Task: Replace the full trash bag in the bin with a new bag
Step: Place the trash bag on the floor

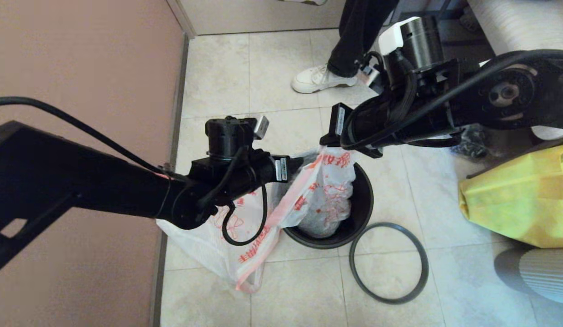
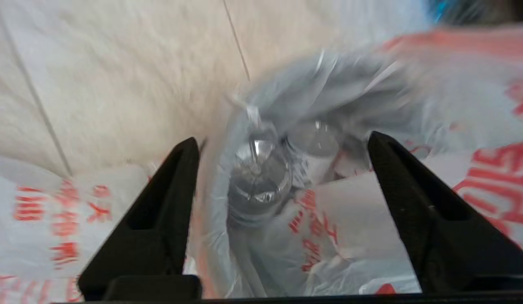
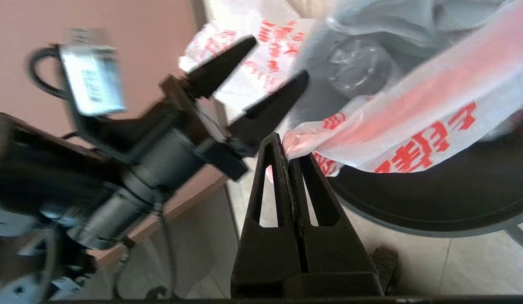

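Full bag (image 1: 324,204) sat in bin (image 1: 365,200), two bottles (image 2: 261,177) visible inside. Right gripper (image 3: 288,154) jaws pinched its edge. Left gripper (image 2: 282,145) jaws spread above. Ring (image 1: 389,262) lay on floor; second bag (image 1: 226,247) beside bin.

The left arm reaches in from the near left, its left gripper (image 2: 282,147) spread wide with nothing between the fingers; the right gripper (image 3: 286,141), reaching from the far right, is pinched closed

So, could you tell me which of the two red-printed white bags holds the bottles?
The full trash bag standing in the bin; bottles show through it. The new bag lies flat on the floor beside the bin.
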Motion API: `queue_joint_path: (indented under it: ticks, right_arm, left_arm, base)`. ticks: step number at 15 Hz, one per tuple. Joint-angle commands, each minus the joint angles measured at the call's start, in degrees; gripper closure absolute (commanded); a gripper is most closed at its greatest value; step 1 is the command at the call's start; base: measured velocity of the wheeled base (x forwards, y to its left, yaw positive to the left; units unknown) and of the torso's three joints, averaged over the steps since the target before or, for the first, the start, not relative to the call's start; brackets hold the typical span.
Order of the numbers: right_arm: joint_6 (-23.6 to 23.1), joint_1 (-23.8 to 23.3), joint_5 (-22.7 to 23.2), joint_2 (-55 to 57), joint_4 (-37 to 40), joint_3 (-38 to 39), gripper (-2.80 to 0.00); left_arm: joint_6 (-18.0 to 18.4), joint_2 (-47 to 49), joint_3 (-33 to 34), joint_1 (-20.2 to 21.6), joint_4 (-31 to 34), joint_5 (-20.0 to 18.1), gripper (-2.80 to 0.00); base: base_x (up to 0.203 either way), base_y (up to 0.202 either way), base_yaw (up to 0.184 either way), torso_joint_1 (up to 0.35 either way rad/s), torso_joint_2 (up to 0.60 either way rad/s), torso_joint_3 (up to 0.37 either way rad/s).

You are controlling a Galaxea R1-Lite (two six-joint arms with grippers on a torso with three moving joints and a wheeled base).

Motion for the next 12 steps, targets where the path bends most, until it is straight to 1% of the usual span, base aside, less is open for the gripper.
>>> queue_joint_path:
  ticks: [1, 2, 4, 5, 6, 9, 10, 11, 12]
  right_arm:
    - [0.1, 0.8, 0.1, -2.6, 0.5, 0.1, 0.0]
    - [0.1, 1.1, 0.0, -4.0, 1.4, 0.1, 0.0]
    - [0.1, 2.4, -0.3, -7.3, 4.1, 0.2, 0.0]
    - [0.0, 3.1, -1.0, -9.1, 6.0, 0.3, 0.0]
    - [-0.4, 3.6, -1.5, -11.2, 8.0, 0.3, 0.0]
    - [-2.9, 6.0, -2.5, -17.4, 12.5, 0.0, 0.0]
    - [-3.7, 7.6, -3.9, -19.7, 15.5, 0.2, 0.0]
    - [-5.3, 8.9, -6.5, -21.7, 18.6, 0.6, 0.0]
    - [-7.1, 9.4, -8.5, -23.4, 19.9, 0.7, 0.0]
  left_arm:
    - [-0.1, -6.0, 1.9, -0.2, -0.1, 0.2, -2.8]
    - [0.0, -8.3, 3.7, -0.2, 0.2, 0.8, -2.8]
    - [0.1, -12.6, 6.2, -0.5, 2.0, 3.8, -2.8]
    - [0.2, -14.5, 7.6, -0.7, 2.8, 4.9, -2.74]
    - [0.2, -16.7, 9.6, -1.3, 3.1, 5.6, 0.0]
    - [0.3, -21.5, 16.2, -3.0, 3.4, 8.0, 0.0]
    - [0.3, -22.6, 18.8, -3.1, 3.1, 9.0, 0.0]
    - [0.3, -23.6, 21.6, -3.1, 3.0, 10.1, 0.0]
    - [0.3, -24.9, 24.2, -3.2, 2.9, 10.9, 0.0]
  base:
    - [0.0, 0.0, 0.0, 0.0, 0.0, 0.0]
    - [0.0, 0.0, 0.0, 0.0, 0.0, 0.0]
    - [0.0, 0.0, 0.0, 0.0, 0.0, 0.0]
    - [0.0, 0.0, 0.0, 0.0, 0.0, 0.0]
    - [0.0, 0.0, 0.0, 0.0, 0.0, 0.0]
    - [0.0, 0.0, 0.0, 0.0, 0.0, 0.0]
    - [0.0, 0.0, 0.0, 0.0, 0.0, 0.0]
    - [0.0, 0.0, 0.0, 0.0, 0.0, 0.0]
    - [0.0, 0.0, 0.0, 0.0, 0.0, 0.0]
